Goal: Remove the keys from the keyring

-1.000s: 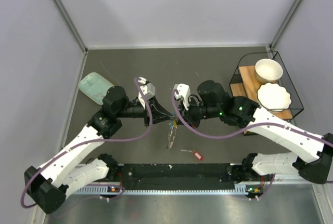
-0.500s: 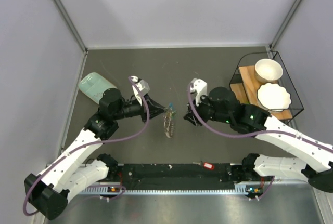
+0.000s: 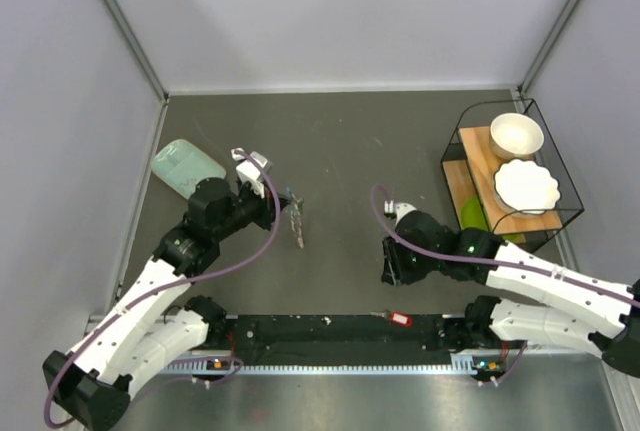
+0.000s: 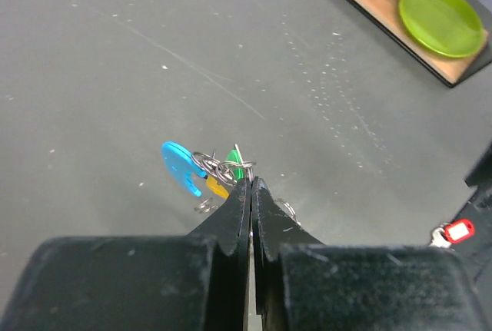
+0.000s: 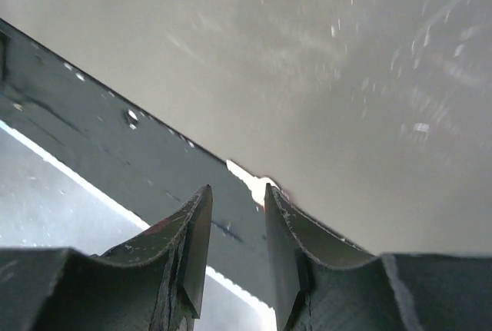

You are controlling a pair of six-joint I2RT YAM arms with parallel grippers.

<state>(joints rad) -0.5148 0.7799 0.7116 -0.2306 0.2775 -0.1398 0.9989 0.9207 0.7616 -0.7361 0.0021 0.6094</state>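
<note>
Green box (image 3: 185, 169): lies flat at the far left of the worktop (image 3: 340, 141); we leave it alone.
Left claw (image 4: 250, 187): pinched fully shut on the keyring (image 4: 221, 168), gripping its wire loops at the very tips.
Keys (image 4: 235, 163): a green one, a yellow bit and a blue tag (image 4: 179, 164) fan out just beyond the tips. We cannot tell whether the bunch hangs clear of the worktop.
Step in hand: reaching down with the right claw for the loose red key, as we judge it. For the next key we would hold the left grip firm and present one coloured head sideways, so the other arm can pinch that head alone and slide it along the loop.
Right claw (image 5: 237, 193): a narrow gap between its fingers and nothing in it. It points down at the near edge, well apart from the bunch.
Red key (image 3: 400, 319): lies alone on the black strip near the right claw, off the ring.
Rack (image 3: 556, 173): at the far right, holding bowls and a green plate.
</note>
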